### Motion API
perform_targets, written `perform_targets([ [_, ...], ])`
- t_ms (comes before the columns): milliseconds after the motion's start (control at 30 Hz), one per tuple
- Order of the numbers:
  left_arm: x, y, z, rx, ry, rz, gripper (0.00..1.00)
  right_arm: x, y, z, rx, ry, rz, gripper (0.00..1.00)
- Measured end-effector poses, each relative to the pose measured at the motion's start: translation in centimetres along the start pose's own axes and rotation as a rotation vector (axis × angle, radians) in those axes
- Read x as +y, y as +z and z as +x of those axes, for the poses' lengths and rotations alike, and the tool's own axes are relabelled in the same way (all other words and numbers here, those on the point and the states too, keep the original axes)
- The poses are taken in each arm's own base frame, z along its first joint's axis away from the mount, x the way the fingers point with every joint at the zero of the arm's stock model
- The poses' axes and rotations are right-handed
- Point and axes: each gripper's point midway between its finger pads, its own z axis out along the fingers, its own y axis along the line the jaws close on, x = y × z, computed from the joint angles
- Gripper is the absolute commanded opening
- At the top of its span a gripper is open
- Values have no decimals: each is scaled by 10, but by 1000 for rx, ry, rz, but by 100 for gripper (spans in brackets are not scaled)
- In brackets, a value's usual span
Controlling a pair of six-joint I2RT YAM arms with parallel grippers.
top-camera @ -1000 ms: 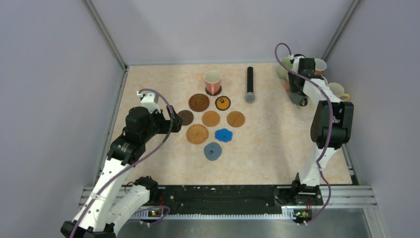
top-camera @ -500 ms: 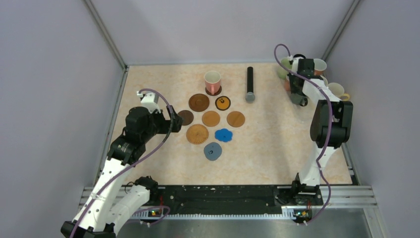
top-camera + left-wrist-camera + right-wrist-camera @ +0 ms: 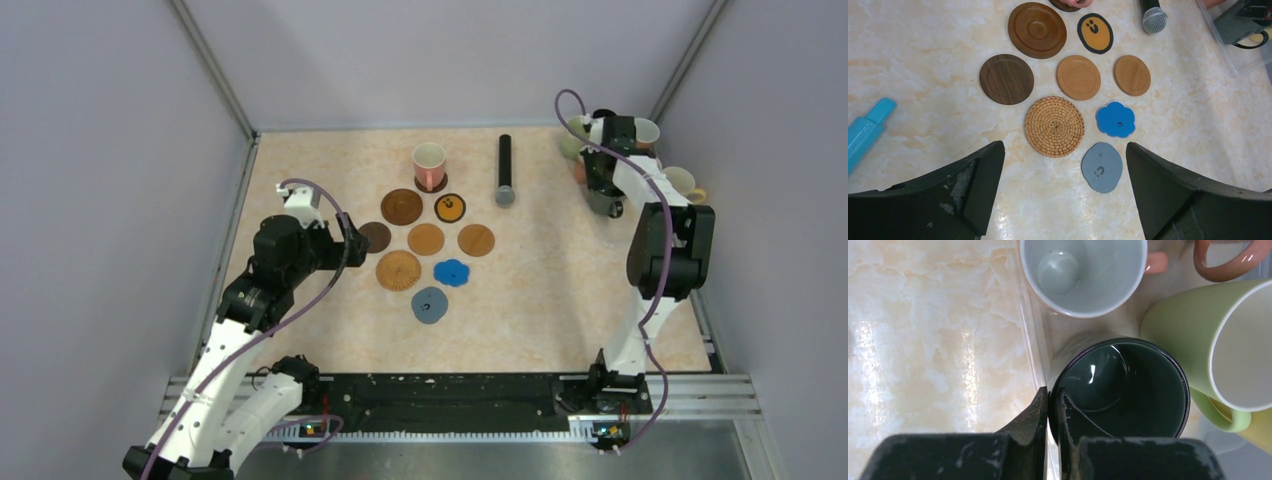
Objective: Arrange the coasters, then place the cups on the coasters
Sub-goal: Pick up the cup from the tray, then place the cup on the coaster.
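Several coasters lie in a cluster at mid-table: a large brown disc (image 3: 1037, 30), a black-and-orange one (image 3: 1095, 33), a dark brown disc (image 3: 1006, 79), two tan discs (image 3: 1078, 77), a woven one (image 3: 1054, 126), a blue flower (image 3: 1116, 119) and a grey-blue one (image 3: 1101, 167). A pink cup (image 3: 430, 165) stands on a dark coaster at the back. My left gripper (image 3: 1063, 165) hovers open over the cluster's left edge, holding nothing. My right gripper (image 3: 1053, 400) is shut on the rim of a dark green cup (image 3: 1128, 385), one finger inside and one outside.
The dark green cup sits in a clear bin (image 3: 1030, 340) at the back right with a white-inside pink cup (image 3: 1083, 270), a pale green cup (image 3: 1198, 340) and others. A long black cylinder (image 3: 505, 170) lies behind the coasters. A light blue tube (image 3: 868, 132) lies left.
My right gripper's fingers have closed from partly open onto the dark green cup's rim. The left arm and the coasters have not moved.
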Motion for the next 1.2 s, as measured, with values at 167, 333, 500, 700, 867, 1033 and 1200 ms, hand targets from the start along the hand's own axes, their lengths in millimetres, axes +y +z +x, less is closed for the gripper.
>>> perform_targets([
  [167, 0, 0, 0, 0, 0, -1, 99, 2, -18, 0, 6, 3, -15, 0],
  [333, 1, 0, 0, -2, 0, -8, 99, 10, -55, -18, -58, 10, -49, 0],
  [500, 4, 0, -1, -5, -1, -21, 99, 29, -99, -43, -177, -23, -98, 0],
  [700, 4, 3, 2, 8, -1, -19, 98, 105, -153, -33, -281, -157, -272, 0],
  [867, -2, 7, 7, 41, -1, 13, 96, 168, -192, -13, -356, -309, -439, 0],
  [1033, -10, 12, 17, 97, -4, 64, 93, 232, -233, 18, -471, -550, -593, 0],
  [1200, -26, 16, 25, 167, -16, 152, 89, 288, -264, 62, -520, -757, -777, 0],
])
